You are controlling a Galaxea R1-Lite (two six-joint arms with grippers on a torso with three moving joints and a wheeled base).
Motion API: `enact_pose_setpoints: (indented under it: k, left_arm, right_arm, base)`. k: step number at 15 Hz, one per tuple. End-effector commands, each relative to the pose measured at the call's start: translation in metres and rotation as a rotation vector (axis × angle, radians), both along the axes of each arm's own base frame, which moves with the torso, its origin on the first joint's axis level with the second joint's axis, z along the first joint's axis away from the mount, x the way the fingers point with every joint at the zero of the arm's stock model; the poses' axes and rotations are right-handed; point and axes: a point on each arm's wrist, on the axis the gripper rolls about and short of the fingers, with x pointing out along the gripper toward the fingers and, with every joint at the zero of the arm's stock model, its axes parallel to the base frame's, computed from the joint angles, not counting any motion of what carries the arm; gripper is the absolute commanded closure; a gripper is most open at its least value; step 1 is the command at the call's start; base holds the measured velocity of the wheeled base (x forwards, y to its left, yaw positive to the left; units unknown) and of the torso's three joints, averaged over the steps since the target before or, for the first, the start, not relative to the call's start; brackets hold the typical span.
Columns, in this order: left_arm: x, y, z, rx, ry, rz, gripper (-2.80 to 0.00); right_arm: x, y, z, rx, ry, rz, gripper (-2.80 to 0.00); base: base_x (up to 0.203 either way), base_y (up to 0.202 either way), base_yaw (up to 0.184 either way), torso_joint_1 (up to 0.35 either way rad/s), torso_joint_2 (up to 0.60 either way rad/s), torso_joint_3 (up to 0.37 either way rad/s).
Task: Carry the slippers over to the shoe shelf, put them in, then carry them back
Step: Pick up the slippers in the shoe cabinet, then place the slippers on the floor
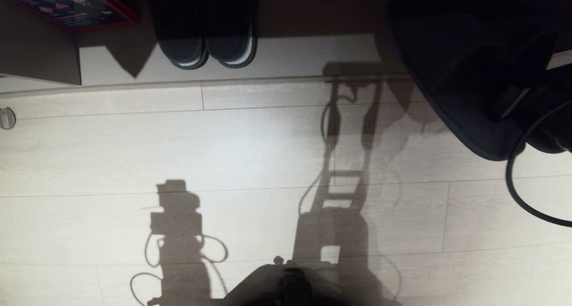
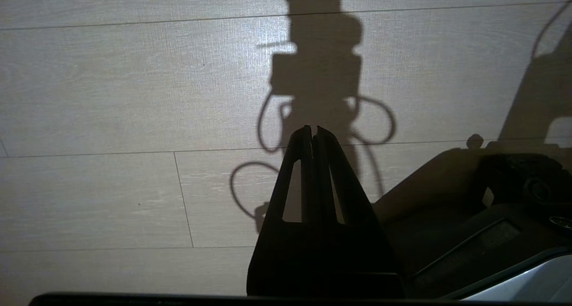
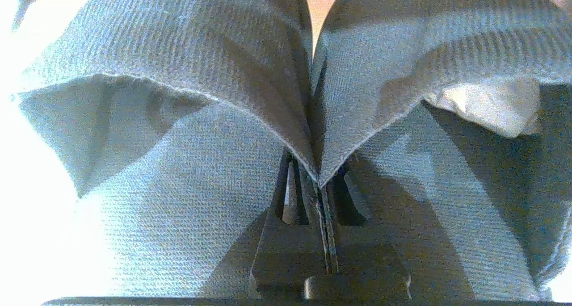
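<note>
A: Where are the slippers (image 3: 178,163)?

B: In your right gripper (image 3: 318,181), pinched shut on both toe bands, hanging right of the black pair (image 1: 208,29). Left gripper (image 2: 313,129) is closed, empty.

A: Which step?

B: I think carrying. You need to set them down next.

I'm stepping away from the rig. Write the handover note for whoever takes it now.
Right gripper: shut on the slippers, pinching both toe bands together; the pair hangs off the floor at the head view's right.
Left gripper: shut, empty, parked low over the floor.
The shoe shelf lies ahead, a black pair in it.
Done: slippers picked up.
Which leg of the trip this is cannot be told; set them down next.
</note>
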Motion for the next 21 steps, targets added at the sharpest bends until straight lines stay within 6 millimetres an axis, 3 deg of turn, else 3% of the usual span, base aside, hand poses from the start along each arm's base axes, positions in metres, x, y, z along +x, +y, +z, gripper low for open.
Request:
enact_pose_setpoints:
  k: [1,6,12,14,21]
  left_arm:
    - [0.000,0.000,0.000,0.000,0.001,0.000,0.00]
    - [0.000,0.000,-0.001,0.000,0.000,0.000,0.00]
    - [0.000,0.000,0.000,0.001,0.001,0.000,0.00]
    - [0.000,0.000,0.000,0.000,-0.002,0.000,0.00]
    - [0.000,0.000,0.000,0.000,0.000,0.000,0.00]
  right_arm:
    - [-0.049,-0.006,0.011,0.007,-0.066,0.001,0.00]
    - [-0.132,-0.016,-0.011,0.001,-0.062,0.001,0.00]
    - [-0.204,-0.025,-0.055,-0.003,-0.062,-0.006,0.00]
    - [-0.220,-0.026,-0.072,-0.004,-0.047,-0.031,0.00]
    - [-0.242,-0.025,-0.129,-0.009,-0.050,-0.088,0.00]
  base:
    - [0.000,0.000,0.000,0.000,0.00,0.000]
    - [0.000,0.000,0.000,0.000,0.00,0.000]
    - [0.000,0.000,0.000,0.000,0.00,0.000]
    - [0.000,0.000,0.000,0.000,0.00,0.000]
    - [0.000,0.000,0.000,0.000,0.00,0.000]
